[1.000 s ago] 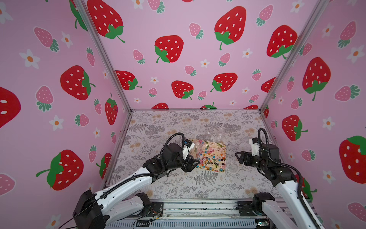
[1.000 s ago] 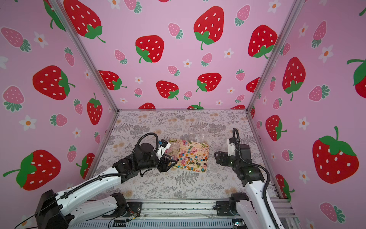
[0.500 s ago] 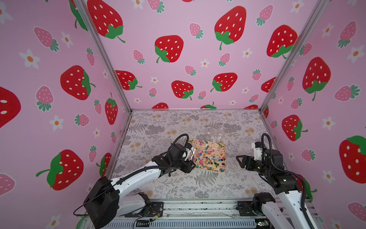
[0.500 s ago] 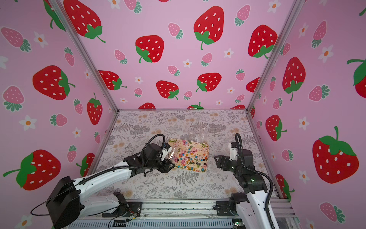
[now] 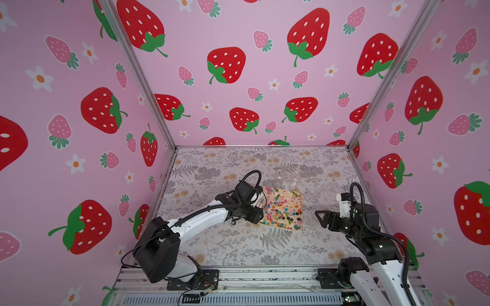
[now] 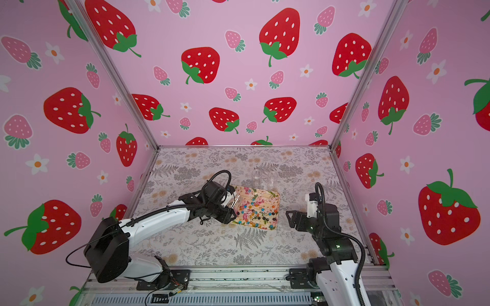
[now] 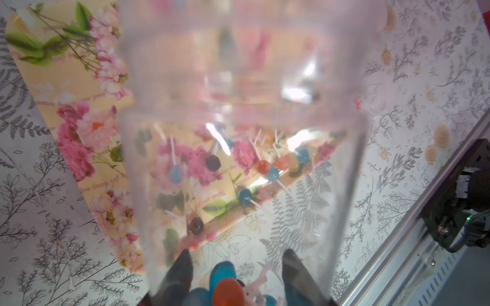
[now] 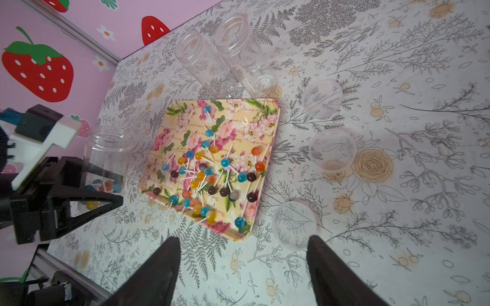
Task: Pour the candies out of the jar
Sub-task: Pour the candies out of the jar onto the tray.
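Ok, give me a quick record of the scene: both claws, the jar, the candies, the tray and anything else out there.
left claw: shut on the jar
right claw: open, holding nothing
jar: clear, no lid, a few sweets inside
candies: most scattered on the tray
tray: floral, lying flat
other: two empty jars beyond the tray; three clear lids on its right

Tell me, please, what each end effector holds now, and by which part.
The left end effector grips the clear jar by its lower body, near the base. The right end effector is open and holds nothing.
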Controlling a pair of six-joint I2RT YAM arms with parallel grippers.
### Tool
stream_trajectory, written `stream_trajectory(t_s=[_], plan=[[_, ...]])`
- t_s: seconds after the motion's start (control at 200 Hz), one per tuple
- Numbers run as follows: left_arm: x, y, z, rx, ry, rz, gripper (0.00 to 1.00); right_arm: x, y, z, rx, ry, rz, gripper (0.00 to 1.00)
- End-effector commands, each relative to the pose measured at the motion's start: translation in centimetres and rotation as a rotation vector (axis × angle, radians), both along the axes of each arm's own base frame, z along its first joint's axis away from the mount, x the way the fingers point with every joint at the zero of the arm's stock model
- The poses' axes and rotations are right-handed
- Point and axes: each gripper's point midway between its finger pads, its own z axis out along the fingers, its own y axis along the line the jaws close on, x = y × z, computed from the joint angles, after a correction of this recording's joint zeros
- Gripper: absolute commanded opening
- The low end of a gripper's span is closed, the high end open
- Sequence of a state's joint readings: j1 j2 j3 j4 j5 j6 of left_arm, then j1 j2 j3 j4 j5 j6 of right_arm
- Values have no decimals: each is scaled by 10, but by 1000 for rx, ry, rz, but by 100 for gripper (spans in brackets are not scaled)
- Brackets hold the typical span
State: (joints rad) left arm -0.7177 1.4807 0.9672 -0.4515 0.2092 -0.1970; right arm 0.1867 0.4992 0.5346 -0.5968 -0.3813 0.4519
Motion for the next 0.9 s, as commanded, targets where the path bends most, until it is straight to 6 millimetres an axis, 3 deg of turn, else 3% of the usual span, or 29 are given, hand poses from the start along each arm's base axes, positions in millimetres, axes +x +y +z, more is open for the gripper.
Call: stream_trajectory(t_s=[0.0, 0.335, 0.895], plan=[[-2, 5, -5, 70, 44, -23, 53, 2, 6, 5, 28, -26, 31, 78], [3, 23, -27, 246, 116, -44, 52, 7, 16, 14, 56, -81, 84, 78], [16, 48, -48, 455, 191, -115, 53, 10, 20, 1, 66, -64, 108, 78]])
